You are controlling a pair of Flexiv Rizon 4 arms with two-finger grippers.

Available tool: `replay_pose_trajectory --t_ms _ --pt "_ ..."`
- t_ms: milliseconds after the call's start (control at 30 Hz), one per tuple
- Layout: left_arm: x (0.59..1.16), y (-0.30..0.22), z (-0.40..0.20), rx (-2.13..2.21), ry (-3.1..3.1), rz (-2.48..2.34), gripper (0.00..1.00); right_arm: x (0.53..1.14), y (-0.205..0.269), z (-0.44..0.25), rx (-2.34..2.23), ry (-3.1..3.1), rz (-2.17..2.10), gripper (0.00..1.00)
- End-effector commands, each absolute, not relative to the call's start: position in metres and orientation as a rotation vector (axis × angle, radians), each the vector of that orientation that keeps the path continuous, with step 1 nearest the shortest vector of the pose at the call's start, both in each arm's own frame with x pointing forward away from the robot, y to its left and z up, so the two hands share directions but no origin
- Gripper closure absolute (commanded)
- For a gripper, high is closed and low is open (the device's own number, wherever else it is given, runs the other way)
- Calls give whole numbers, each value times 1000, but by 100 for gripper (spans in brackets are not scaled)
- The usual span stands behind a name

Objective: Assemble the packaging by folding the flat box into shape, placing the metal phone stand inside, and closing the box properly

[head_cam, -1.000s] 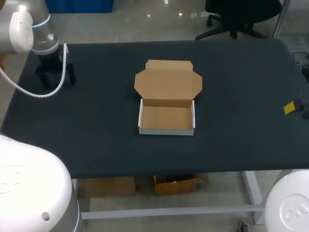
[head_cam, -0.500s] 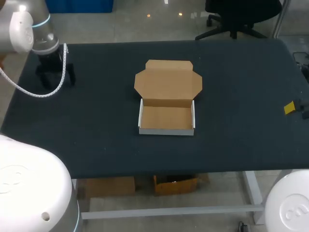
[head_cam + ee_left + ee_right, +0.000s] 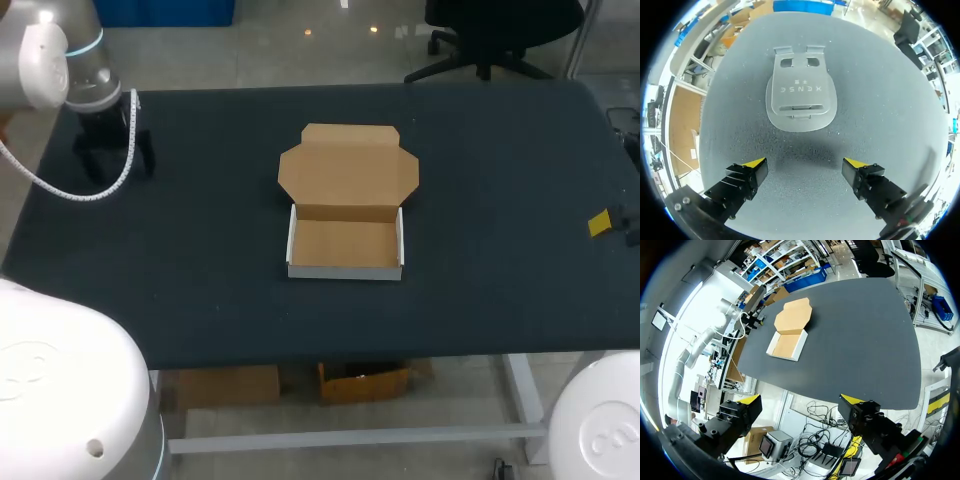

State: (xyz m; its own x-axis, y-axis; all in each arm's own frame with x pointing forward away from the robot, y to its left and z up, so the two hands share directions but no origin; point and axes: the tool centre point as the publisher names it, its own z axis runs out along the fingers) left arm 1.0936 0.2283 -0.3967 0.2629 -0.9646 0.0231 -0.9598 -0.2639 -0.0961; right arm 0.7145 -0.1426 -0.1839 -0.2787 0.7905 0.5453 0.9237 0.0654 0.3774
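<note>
The cardboard box stands in the middle of the table, folded into a white-sided tray, its brown lid lying open and flat behind it. The tray is empty. The grey metal phone stand lies flat on the table just ahead of my left gripper, which hovers over it, open, with nothing between its fingers. In the head view my left gripper hangs over the far left corner and hides the stand. My right gripper is open and empty, beyond the table's right edge, far from the box.
The dark table carries nothing besides the box and the stand. A yellow tip of my right gripper shows at the table's right edge. A white cable droops from my left arm over the table's left side.
</note>
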Motion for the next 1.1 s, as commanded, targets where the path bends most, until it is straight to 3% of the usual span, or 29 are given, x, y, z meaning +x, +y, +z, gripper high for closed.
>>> replay_pose_trajectory --t_ms 33,1100 --pt "1095 228 -396 -2440 1866 -108 0 713 -143 -182 -1753 -2140 -1008 0" --pt "1123 235 -399 -2420 1842 -119 0 713 -143 -182 -1753 -2140 -1008 0"
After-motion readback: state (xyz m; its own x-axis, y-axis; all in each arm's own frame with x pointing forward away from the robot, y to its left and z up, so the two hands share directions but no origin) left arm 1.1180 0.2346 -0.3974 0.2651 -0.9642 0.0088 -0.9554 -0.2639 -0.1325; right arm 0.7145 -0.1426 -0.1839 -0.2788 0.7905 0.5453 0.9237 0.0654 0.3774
